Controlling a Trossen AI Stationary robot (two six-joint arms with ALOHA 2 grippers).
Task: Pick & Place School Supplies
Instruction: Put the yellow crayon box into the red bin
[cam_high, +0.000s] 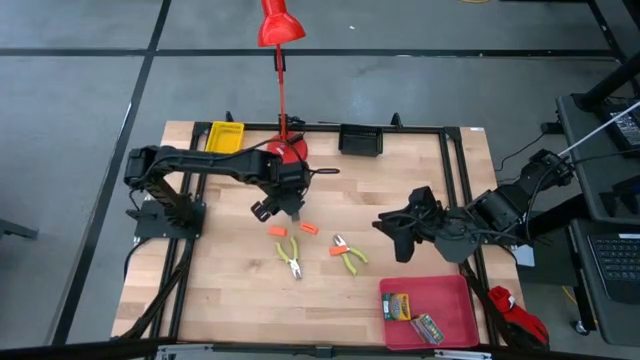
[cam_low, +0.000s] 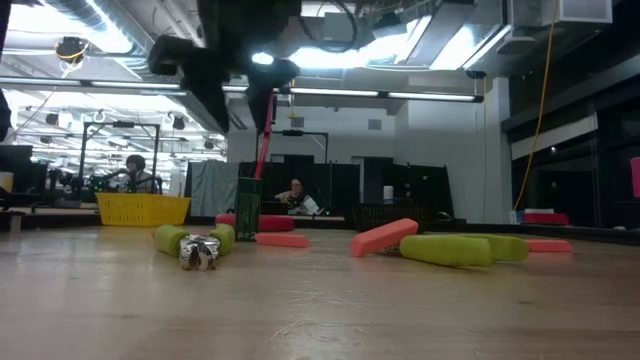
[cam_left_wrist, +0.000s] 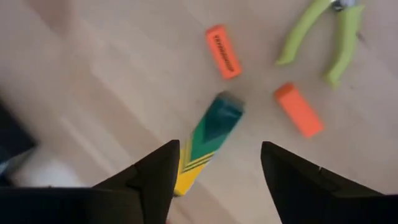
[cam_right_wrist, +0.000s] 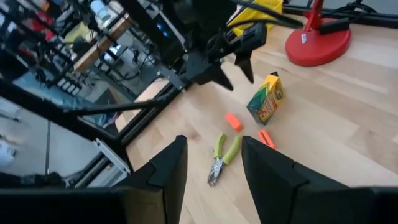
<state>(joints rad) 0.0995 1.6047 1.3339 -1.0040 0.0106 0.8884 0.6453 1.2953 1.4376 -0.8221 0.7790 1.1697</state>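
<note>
One green-white-yellow pack (cam_right_wrist: 266, 99) stands upright on the wood, just below my left gripper (cam_right_wrist: 231, 73). That gripper is open and hovers above the pack (cam_left_wrist: 211, 130), clear of it. In the high view the left gripper (cam_high: 283, 210) sits near the lamp base. Two more packs (cam_high: 398, 306) (cam_high: 428, 328) lie in the red tray (cam_high: 460, 300). Three orange pieces (cam_high: 277, 231) (cam_high: 308, 228) (cam_high: 337, 251) and two yellow-green-handled tools (cam_high: 291, 258) (cam_high: 350, 257) lie flat mid-table. My right gripper (cam_high: 392, 232) is open and waits right of them.
The red desk lamp's base (cam_high: 290, 150) stands just beyond the left gripper, toward the far edge. A yellow tray (cam_high: 225, 137) and a black tray (cam_high: 360, 140) sit along the far edge. Bare wood lies at the near left. People show in the room behind.
</note>
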